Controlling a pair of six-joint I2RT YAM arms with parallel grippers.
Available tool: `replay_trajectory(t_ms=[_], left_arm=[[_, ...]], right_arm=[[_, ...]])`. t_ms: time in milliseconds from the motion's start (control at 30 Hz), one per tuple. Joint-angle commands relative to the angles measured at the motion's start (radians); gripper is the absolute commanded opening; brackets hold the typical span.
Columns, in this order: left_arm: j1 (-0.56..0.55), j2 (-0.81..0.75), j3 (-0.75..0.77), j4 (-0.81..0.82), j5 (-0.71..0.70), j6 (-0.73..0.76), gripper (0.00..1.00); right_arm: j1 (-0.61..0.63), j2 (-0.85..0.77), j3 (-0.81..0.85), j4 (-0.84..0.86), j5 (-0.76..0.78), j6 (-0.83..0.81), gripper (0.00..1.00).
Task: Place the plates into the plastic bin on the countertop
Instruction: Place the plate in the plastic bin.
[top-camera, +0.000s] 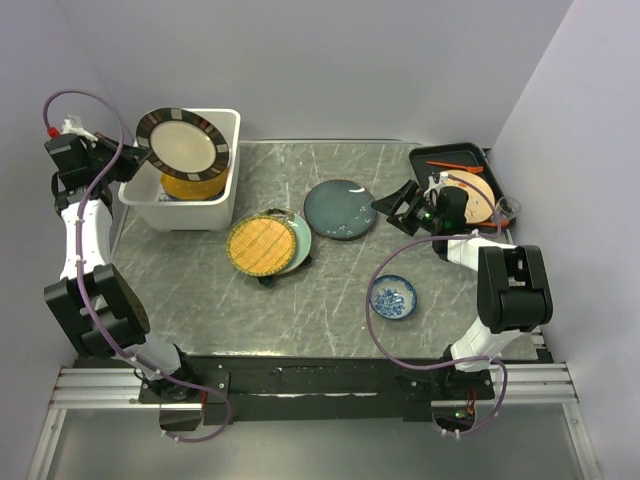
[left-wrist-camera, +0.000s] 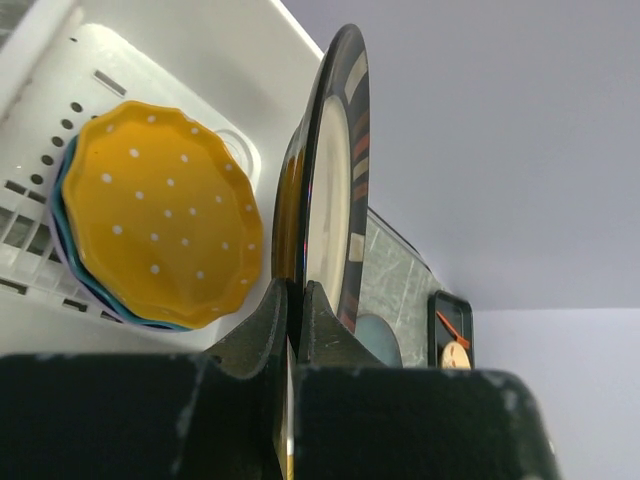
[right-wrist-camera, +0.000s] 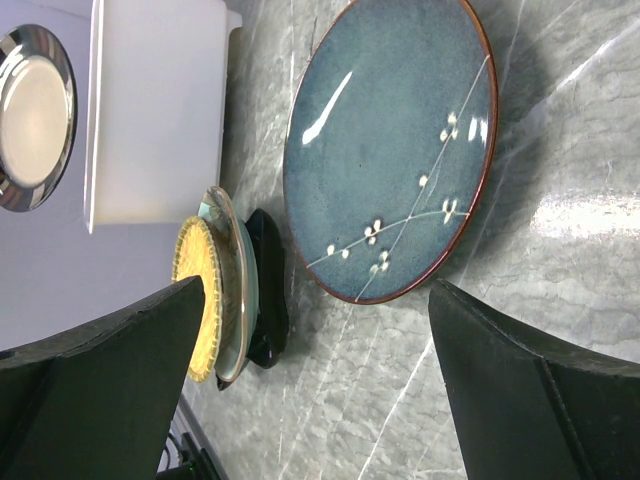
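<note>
Dark brown plate (top-camera: 183, 143): striped rim and cream middle, pinched at its lower edge by the left gripper (left-wrist-camera: 297, 300) and held tilted on edge above the plastic bin.
Left fingers (left-wrist-camera: 262, 320): clamped on that rim, one on each face of the plate.
Plastic bin (left-wrist-camera: 200, 30): white, directly beneath the left fingers, at the far left corner of the countertop (top-camera: 330, 290).
Orange dotted plate (left-wrist-camera: 160, 210): lies in the bin below the held plate, topmost of a stack.
Right gripper (right-wrist-camera: 318, 320): fingers spread wide with nothing between them, low over the countertop.
Grey-blue plate (right-wrist-camera: 390, 150): flat on the marble just ahead of the right fingertips, untouched.
Yellow woven plate (top-camera: 262, 245): beyond the grey-blue plate from the right fingers, stacked on a pale green plate (top-camera: 301, 240) and a dark star-shaped plate (right-wrist-camera: 268, 290).
Small blue-and-white dish (top-camera: 394, 297): to one side of the right fingers, towards the arm's base.
</note>
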Motion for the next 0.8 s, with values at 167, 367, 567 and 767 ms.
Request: replay_trajectory(t_ms=[167,367,567,767], left_arm=[[0.01,-0.097,0.014,0.128,-0.028,-0.015,0.01],[0.01,-0.084,0.003,0.131,-0.037,-0.015,0.01],[0.01,-0.058,-0.012,0.14,-0.036,-0.022,0.01],[0.012,-0.022,-0.006,0.128,-0.036,-0.026,0.01]], right_arm=[[0.006,-0.008,0.007,0.02,-0.012,-0.021,1.0],[0.006,-0.007,0.007,0.017,-0.011,-0.021,1.0],[0.005,-0.005,0.009,0.015,-0.009,-0.023,1.0],[0.005,-0.004,0.009,0.014,-0.011,-0.024,1.0]])
